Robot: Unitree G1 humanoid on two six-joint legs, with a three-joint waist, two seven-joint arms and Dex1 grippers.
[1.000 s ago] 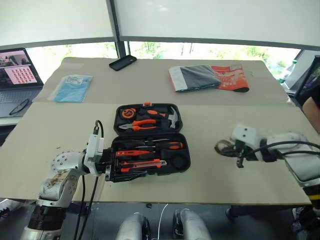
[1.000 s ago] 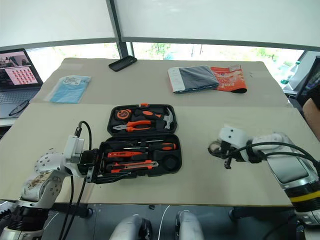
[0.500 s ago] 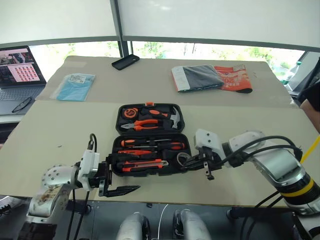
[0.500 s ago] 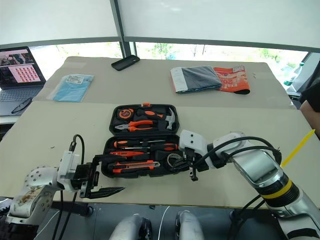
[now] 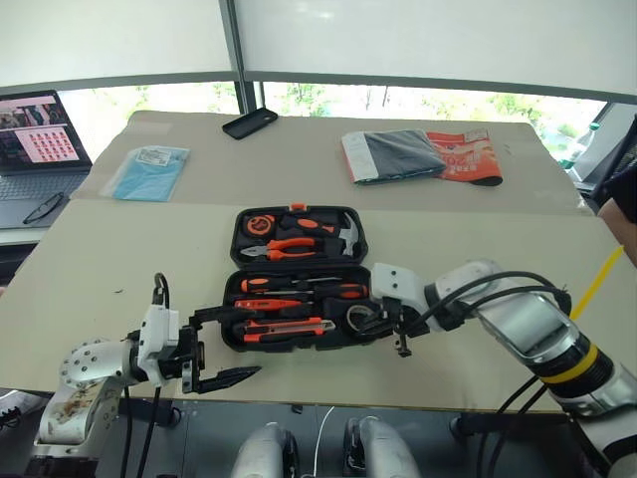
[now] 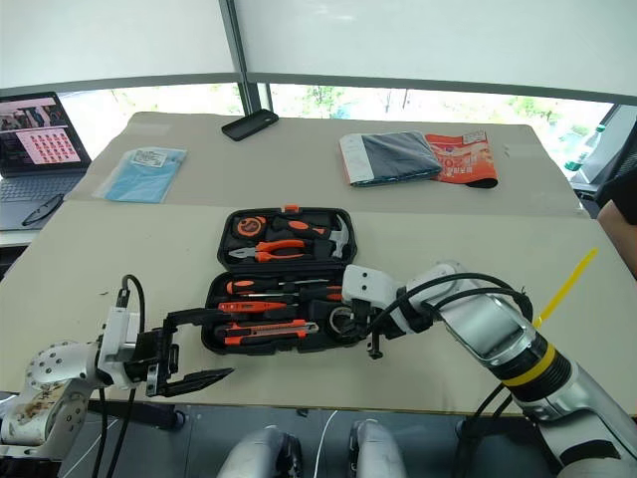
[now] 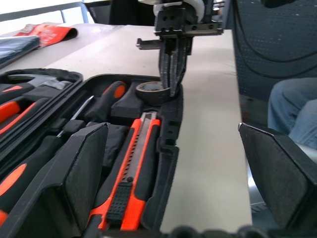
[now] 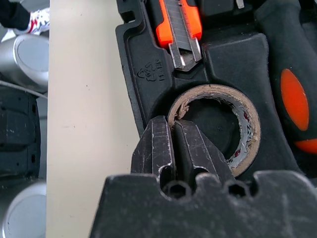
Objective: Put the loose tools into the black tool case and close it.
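Right gripper [image 6: 370, 334] had swung in from the right of the frame to the case [image 6: 282, 321] at lower centre – a second ago it hung well off to the right with the tape roll [image 8: 214, 126], now the roll sat in its round slot at the case's right end. Fingers [image 8: 179, 148] still pinched the roll's wall but looked about to let go. Left gripper [image 6: 189, 349] had pulled back off the case's left edge toward lower left, jaws wide open, empty. Screwdrivers [image 6: 289, 291] and knife [image 6: 267, 329] lay in their slots – so loading looked done; case open, lid still to be shut
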